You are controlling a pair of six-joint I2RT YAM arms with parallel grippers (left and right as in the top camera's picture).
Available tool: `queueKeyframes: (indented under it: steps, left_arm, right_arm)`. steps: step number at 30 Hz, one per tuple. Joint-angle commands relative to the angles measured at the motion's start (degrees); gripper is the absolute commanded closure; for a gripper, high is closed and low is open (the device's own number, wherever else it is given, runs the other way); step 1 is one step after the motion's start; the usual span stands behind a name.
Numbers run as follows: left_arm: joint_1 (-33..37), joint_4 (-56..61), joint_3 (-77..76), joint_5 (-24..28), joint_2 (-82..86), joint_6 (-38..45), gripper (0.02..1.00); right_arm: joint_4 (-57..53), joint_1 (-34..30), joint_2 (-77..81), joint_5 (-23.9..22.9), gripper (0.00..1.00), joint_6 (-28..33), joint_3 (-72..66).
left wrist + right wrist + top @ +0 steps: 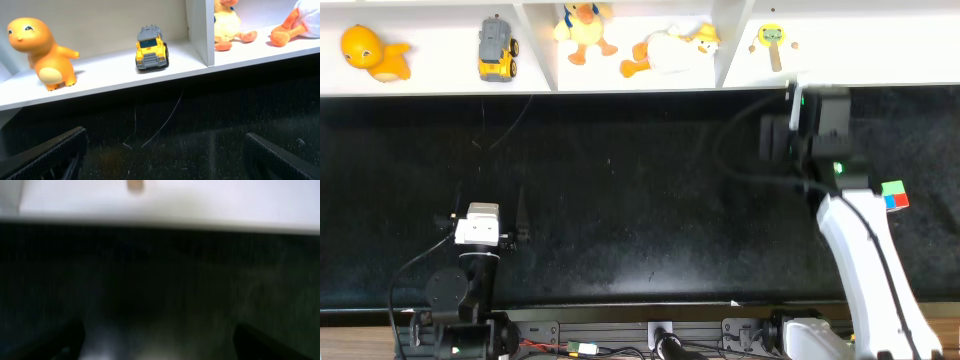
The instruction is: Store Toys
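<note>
Evidently one toy is unstored: the multicoloured plastic cube (pixel 894 195) on the black surface (pixel 620 200), four o'clock from the right end effector (pixel 807 105). That and the left end effector (pixel 160 155) stand open, empty. Next move likely: grasp the cube.

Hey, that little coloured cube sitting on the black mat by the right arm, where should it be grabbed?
Probably from straight above, with the right gripper pinching two opposite side faces of the coloured cube. It rests flat on the mat, and its parallel flat sides suit two fingers.
</note>
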State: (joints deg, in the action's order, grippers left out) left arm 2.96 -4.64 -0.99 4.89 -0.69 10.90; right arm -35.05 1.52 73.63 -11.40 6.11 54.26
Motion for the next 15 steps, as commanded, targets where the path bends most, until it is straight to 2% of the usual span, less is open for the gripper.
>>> queueKeyframes:
  steps: [1, 10, 15]
  left_arm:
    - [-0.42, 0.28, 0.55, -0.48, 0.52, -0.68, 0.02]
    - [-0.42, 0.28, 0.55, -0.48, 0.52, -0.68, 0.02]
    - [-0.42, 0.28, 0.55, -0.48, 0.52, -0.68, 0.02]
  right_arm:
    - [-4.92, -0.07, -4.9, -0.46, 0.005, -0.11, -3.5]
    - [-7.98, -0.07, -4.24, -0.42, 0.005, -0.11, -3.52]
    - [-4.31, -0.13, -4.24, 1.14, 0.005, -0.11, -3.52]
